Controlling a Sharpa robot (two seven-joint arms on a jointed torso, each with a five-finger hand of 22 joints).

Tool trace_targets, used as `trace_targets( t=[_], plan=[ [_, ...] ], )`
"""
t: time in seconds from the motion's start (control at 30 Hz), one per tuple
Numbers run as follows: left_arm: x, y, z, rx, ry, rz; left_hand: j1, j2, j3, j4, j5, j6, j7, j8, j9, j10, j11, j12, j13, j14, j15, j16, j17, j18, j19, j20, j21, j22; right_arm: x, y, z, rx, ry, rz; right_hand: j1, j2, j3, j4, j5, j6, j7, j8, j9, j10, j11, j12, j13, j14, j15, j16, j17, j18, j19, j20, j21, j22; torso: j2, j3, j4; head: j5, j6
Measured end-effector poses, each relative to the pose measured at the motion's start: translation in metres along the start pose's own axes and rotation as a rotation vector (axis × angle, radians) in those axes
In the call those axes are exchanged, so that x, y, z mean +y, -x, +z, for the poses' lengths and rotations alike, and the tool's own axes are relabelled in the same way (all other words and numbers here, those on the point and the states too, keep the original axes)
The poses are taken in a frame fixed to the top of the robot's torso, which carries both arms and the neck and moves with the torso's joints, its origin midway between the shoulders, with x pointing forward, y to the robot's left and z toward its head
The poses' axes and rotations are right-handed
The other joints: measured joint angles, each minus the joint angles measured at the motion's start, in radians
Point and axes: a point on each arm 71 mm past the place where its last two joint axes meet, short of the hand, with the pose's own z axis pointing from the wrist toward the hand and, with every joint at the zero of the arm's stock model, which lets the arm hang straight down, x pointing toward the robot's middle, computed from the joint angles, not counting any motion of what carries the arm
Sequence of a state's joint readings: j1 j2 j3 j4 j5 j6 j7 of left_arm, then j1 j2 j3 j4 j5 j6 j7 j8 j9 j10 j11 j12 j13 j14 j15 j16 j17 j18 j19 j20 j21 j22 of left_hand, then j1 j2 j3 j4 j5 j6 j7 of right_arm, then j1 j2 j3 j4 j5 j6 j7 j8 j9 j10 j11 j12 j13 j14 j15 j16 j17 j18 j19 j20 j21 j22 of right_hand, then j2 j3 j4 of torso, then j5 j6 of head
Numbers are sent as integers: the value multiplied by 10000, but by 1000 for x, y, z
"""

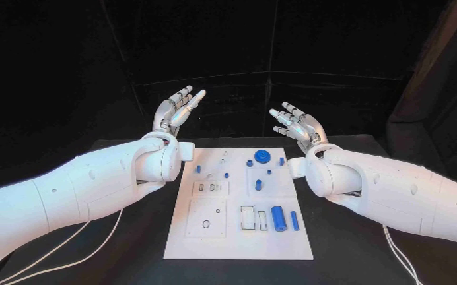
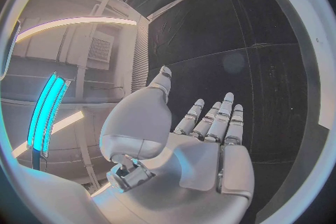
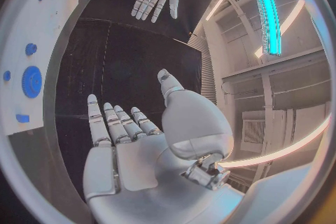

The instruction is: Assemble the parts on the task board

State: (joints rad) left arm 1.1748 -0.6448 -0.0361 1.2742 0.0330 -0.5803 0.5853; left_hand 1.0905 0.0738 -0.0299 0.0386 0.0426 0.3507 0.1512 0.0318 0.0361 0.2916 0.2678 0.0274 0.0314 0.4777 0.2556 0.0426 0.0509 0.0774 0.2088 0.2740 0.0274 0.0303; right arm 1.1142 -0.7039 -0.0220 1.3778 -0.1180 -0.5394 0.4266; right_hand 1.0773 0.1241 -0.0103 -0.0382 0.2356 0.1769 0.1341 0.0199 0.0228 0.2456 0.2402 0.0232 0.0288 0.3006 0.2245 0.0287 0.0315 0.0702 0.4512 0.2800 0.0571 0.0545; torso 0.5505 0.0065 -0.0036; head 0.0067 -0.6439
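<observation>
- Head view: the task board is seen lying flat in the middle of the black table, between the two arms, with its long side running away from the robot.
- Small blue parts are spread over the board's far and right areas: a round blue disc near the far edge, a larger blue cylinder lying near the right side, and a slimmer blue peg just beside it.
- Nothing is judged to have been assembled yet by either hand; the parts lie loose or stand in their places, untouched.
- The left hand is held raised beyond the board's far left corner, palm turned inward, fingers stretched out and slightly apart, with nothing grasped and nothing touched.
- The right hand is held likewise beyond the far right corner, fingers extended and released, empty.
- Both hands are kept well apart from the board, most likely as a ready pose that leaves the board open to the head camera before a part is chosen.
- In the right wrist view the blue disc is seen off to the side of the palm, not under the fingers, so a reach down and inward would be called for first.
</observation>
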Motion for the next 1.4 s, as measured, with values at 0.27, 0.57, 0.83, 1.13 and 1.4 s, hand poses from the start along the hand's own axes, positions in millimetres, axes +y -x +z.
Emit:
trace_targets(
  t=[0.27,0.57,0.83,1.13,1.4],
  plan=[
    [-6,-1,8,508,-510,-383,433,38,0,0,45,289,0,36,36,295,109,36,35,343,95,69,48,0,82,157,40,18,3,-4,14,1579,-15,-460,1106,57,153,-678,-228,1174,75,229,139,1652,108,285,137,1856,54,286,146,312,1228,72,401,182,1,2,-2,1,-1],
    [-9,12,8,691,-689,-398,721,82,84,-84,45,1032,52,147,97,1109,59,149,96,1518,-5,322,201,151,588,192,268,140,7,27,20,1631,557,-2915,2026,-27,344,-1585,-375,4155,329,669,352,5135,-201,811,296,5081,-315,727,276,859,2746,51,1078,388,115,-34,-39,-168,-27],
    [-14,11,3,1193,-955,-262,789,149,83,-142,44,1705,97,196,134,2029,-20,195,153,2628,-162,633,308,304,1654,177,724,337,21,25,24,1873,1315,-4514,2114,11,508,-2057,-375,6067,632,727,401,6714,-444,812,319,6644,-616,766,316,1014,3597,-85,1505,455,334,-36,11,-175,55],
    [-20,11,-7,1550,-1068,-218,860,129,42,-320,44,3523,336,430,258,4848,-221,657,338,3718,-461,998,366,700,3599,160,1492,638,43,26,31,2097,2046,-6173,2155,-30,663,-2340,-375,7149,885,727,419,7701,-671,729,328,7944,-957,874,375,1013,4422,-389,2026,607,728,-29,98,-233,195],
    [-25,14,-19,1892,-1046,-287,955,141,100,-570,44,5618,762,729,350,6615,-643,1094,396,5204,-946,1438,473,945,5368,44,2302,877,57,13,35,2540,2247,-8365,2388,-263,997,-2471,-320,8110,632,689,430,8965,-1151,545,363,10611,-1767,1740,960,1011,6146,-1306,4168,1712,1066,-40,159,-295,348]
  ],
)
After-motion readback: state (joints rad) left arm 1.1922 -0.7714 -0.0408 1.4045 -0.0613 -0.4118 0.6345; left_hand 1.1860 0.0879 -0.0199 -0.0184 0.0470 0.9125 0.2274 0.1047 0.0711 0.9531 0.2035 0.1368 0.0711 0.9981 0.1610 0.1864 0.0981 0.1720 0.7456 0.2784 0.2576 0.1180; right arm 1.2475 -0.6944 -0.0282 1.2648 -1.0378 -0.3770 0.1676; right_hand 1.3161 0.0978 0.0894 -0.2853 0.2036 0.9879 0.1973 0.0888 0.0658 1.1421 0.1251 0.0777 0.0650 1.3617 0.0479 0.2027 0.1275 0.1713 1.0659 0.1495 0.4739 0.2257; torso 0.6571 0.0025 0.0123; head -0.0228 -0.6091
